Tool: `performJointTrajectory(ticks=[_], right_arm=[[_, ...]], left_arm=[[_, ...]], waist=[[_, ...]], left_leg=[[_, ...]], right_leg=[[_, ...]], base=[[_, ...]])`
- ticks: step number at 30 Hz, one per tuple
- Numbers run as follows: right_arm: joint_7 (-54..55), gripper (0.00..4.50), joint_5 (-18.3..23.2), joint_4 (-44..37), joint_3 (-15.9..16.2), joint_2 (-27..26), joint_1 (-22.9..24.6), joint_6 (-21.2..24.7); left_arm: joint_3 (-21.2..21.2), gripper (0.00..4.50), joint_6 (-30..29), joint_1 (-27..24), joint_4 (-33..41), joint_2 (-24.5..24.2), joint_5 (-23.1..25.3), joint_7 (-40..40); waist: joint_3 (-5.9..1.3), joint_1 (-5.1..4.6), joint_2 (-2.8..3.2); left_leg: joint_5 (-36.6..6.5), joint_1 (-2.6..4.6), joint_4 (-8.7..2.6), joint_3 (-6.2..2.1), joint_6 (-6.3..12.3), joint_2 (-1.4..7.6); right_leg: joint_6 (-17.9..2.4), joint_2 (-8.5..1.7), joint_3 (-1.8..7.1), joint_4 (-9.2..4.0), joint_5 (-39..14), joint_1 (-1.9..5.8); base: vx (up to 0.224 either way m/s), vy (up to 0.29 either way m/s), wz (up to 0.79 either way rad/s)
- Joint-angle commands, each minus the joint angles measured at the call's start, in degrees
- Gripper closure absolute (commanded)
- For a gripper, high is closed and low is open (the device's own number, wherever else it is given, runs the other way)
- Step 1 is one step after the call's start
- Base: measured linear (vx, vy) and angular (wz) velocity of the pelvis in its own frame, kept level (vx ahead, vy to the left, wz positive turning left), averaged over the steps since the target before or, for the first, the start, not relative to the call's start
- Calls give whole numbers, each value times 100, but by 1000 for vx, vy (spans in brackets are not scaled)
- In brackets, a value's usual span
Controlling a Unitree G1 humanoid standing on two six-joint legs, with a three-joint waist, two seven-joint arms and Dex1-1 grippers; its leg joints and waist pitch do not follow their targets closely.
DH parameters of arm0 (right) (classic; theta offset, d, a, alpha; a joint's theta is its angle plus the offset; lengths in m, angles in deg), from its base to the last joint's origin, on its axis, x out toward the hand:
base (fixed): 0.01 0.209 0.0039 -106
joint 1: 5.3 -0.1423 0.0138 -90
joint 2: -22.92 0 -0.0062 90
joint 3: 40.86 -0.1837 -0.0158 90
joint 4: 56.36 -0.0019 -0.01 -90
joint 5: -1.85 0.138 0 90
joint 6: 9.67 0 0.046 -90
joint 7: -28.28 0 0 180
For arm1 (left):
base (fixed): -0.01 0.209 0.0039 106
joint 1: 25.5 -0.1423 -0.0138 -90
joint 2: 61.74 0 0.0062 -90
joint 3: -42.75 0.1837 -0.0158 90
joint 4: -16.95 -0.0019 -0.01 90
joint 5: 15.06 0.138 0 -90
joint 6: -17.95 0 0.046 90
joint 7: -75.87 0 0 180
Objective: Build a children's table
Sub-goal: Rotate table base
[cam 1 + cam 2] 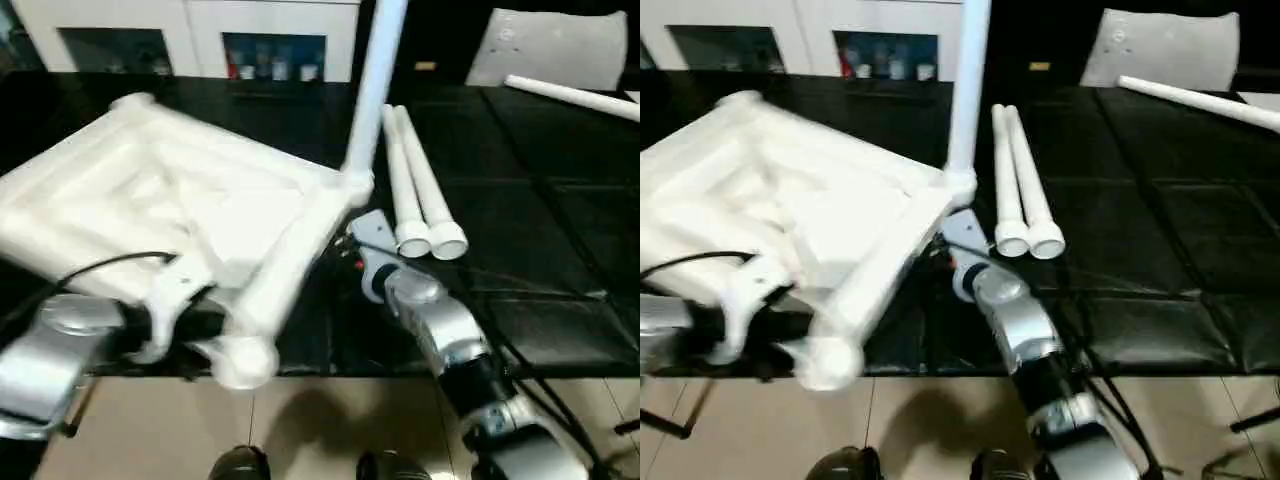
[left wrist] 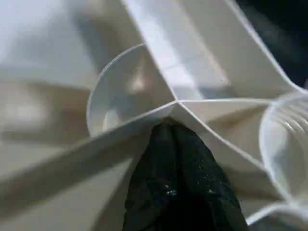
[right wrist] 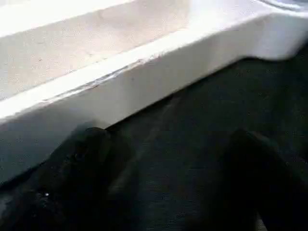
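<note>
The white tabletop [image 1: 170,200] lay upside down and tilted on the black worktop [image 1: 540,230], its ribbed underside facing up, with one corner jutting past the worktop's near edge. One leg [image 1: 372,90] already stood upright in the corner socket nearest the worktop's middle. Two loose legs [image 1: 420,190] lay side by side just beside that corner, and a fourth leg [image 1: 570,97] lay well apart, toward the far right corner.

The left gripper [image 2: 175,168] had its fingers pinched shut on a thin rib of the underside, next to an empty round socket [image 2: 127,91]. The right gripper [image 3: 163,178] hung with fingers spread wide and holding nothing, low over the worktop just beside the tabletop's side wall [image 3: 144,86].

The main risk seemed to be the narrow hold: a thin rib pinched by shut fingers could slip free, and the tilted top might then drop or slide off the near edge. Any swing of the top could also knock the standing leg against the loose pair and send them rolling. The right gripper, so close to the wall, might shove the top instead of steadying it.
</note>
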Motion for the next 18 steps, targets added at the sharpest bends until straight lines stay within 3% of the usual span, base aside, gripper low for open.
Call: performJointTrajectory(ticks=[1,7,10,12,13,14,18], right_arm=[[-81,0,60,103,149,-178,-207,-228],[50,0,-28,229,26,-122,-393,-399],[291,0,-37,187,-184,-100,-561,-594],[435,0,-19,152,-311,-98,-640,-658],[612,0,16,142,-501,-88,-780,-720],[720,0,24,147,-589,-73,-860,-750],[1047,0,74,192,-872,18,-1183,-726]], left_arm=[[182,446,289,423,8,461,-242,-79],[148,446,859,1078,-961,1175,169,-1030],[145,446,1209,1390,-1594,1457,630,-1851],[158,446,1265,1415,-1688,1461,720,-1949],[159,446,1384,1434,-1786,1466,812,-2035],[147,446,1401,1415,-1768,1455,815,-2030],[-46,446,1821,1256,-1462,1461,665,-2034]], waist=[[-450,19,129],[-480,-1,88],[-485,14,88],[-488,3,80],[-461,5,178],[-465,-3,134],[-452,19,122]], left_leg=[[-1538,177,-422,-81,-361,113],[-1284,154,-375,-67,-236,98],[-1168,142,-362,-62,-155,100],[-1192,148,-363,-71,-161,107],[-1276,169,-361,-78,-172,113],[-1380,190,-363,-67,-191,119],[-1412,192,-376,-67,-256,119]], right_leg=[[-1087,-316,172,-351,-813,221],[-1125,-299,169,-337,-524,264],[-1144,-293,168,-334,-425,275],[-1114,-298,160,-329,-519,272],[-1121,-300,162,-335,-614,228],[-1118,-282,160,-354,-681,220],[-1108,-267,153,-338,-618,213]], base=[[0,0,0],[0,0,0],[0,0,0],[0,0,0],[0,0,0],[0,0,0],[0,0,0]])
